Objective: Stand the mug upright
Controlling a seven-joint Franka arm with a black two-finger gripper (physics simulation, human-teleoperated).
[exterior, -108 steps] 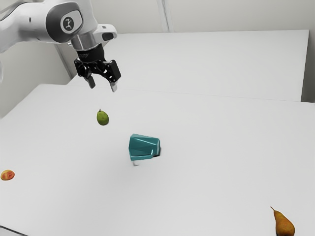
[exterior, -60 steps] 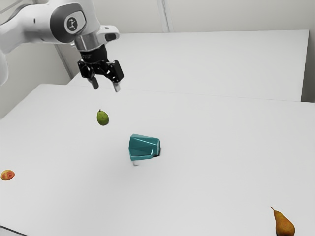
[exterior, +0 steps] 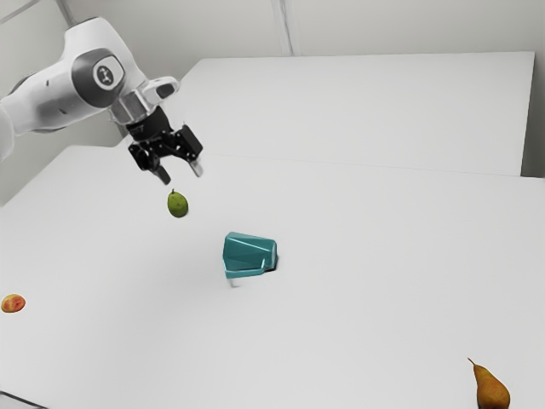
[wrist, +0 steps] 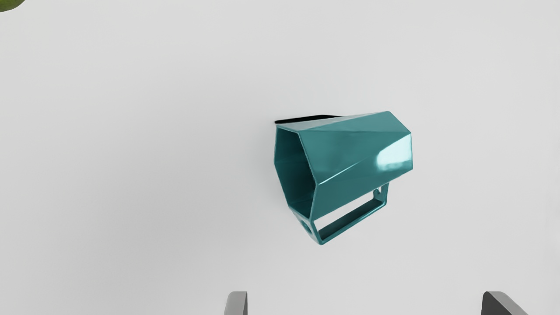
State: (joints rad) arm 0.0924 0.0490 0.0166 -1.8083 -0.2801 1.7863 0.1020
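- My gripper (exterior: 181,175) is in the upper left of the exterior view, at the end of the white arm (exterior: 51,95), tilted, with its fingers pointing down toward the exterior view's lower right.
- The fingers are spread wide with nothing between them; in the wrist view I see both tips, well apart from each other.
- The teal mug (exterior: 249,254) lies on its side on the white table (exterior: 366,315), a little left of the middle of the exterior view. It is not upright.
- Its mouth faces the exterior view's left and its base the exterior view's right.
- The handle (wrist: 354,221) is on the side of the mug nearer my fingertips in the wrist view, and the flat faces of the body catch the light near the base.
- A thin black patch (wrist: 306,118) shows along the mug's side opposite the handle.
- I have the gripper clear of the mug, touching no part of it.
- A green pear (exterior: 177,204) sits up and left of the mug in the exterior view, just below my fingertips in the frame.
- A red and yellow fruit (exterior: 13,303) is at the left edge of that frame.
- A brown pear (exterior: 492,390) stands in the lower right corner area, stem up.
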